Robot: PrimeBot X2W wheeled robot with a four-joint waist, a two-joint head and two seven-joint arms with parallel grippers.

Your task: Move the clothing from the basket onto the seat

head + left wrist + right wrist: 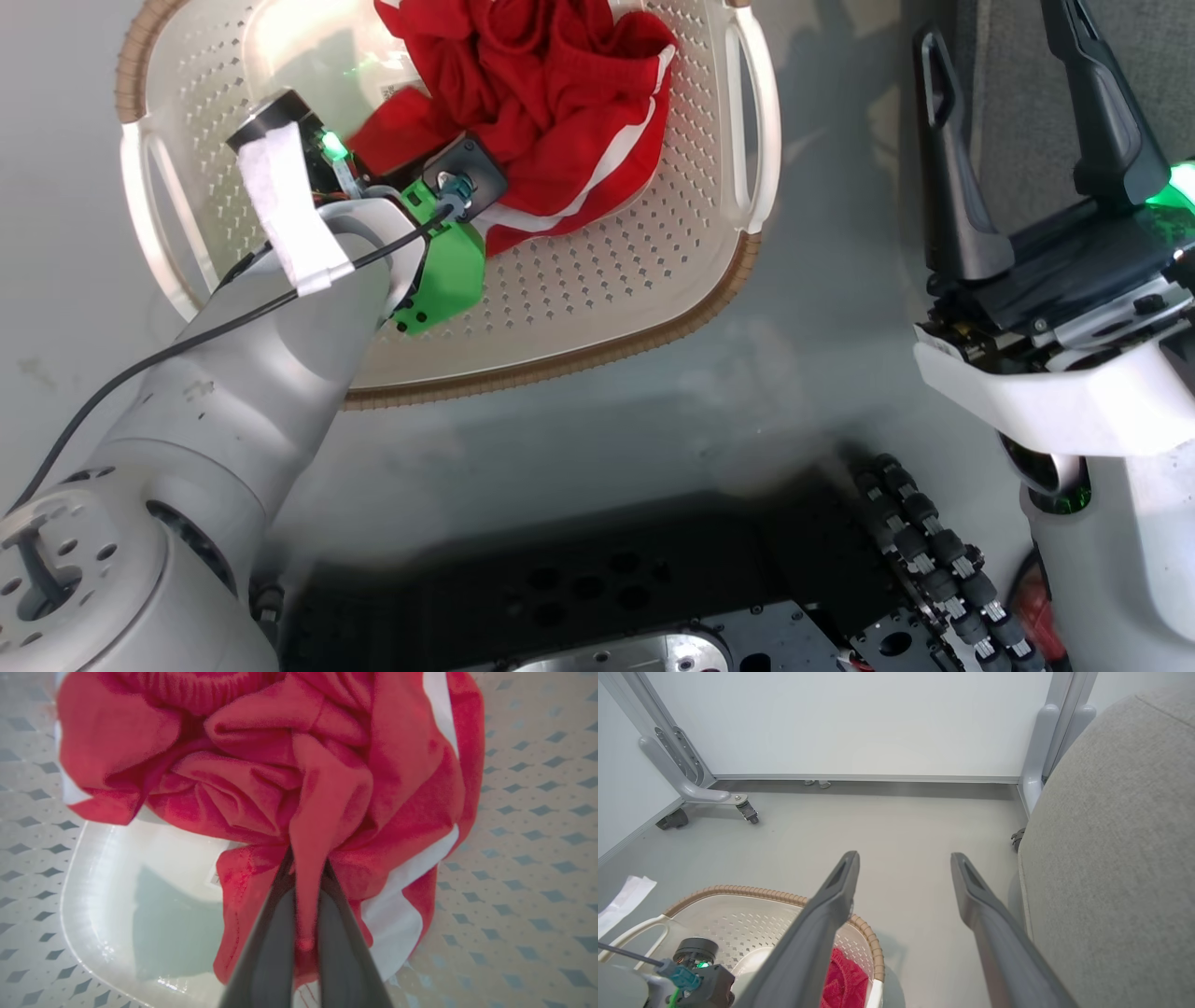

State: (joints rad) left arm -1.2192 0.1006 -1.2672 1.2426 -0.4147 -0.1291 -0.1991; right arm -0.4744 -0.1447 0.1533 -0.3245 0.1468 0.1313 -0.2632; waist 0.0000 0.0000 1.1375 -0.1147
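Note:
The clothing point(551, 103), a crumpled red pile with white stripes, lies in the far half of the cream perforated basket point(560, 364) on the floor. My left arm reaches down into the basket from the near left. In the left wrist view my left gripper point(307, 868) is shut on a raised fold of the red clothing point(327, 788), with the basket floor point(537, 812) beneath. My right gripper point(999, 28) stands open and empty to the right of the basket, by the grey seat point(1018, 112). Its open fingers point(840, 891) hover above the floor between the basket point(752, 891) and the seat point(1111, 858).
White partition panels on grey wheeled feet point(691, 788) close off the floor beyond the basket. My dark wheeled base point(653, 597) sits just in front of the basket. Grey floor point(901, 826) lies between basket and seat.

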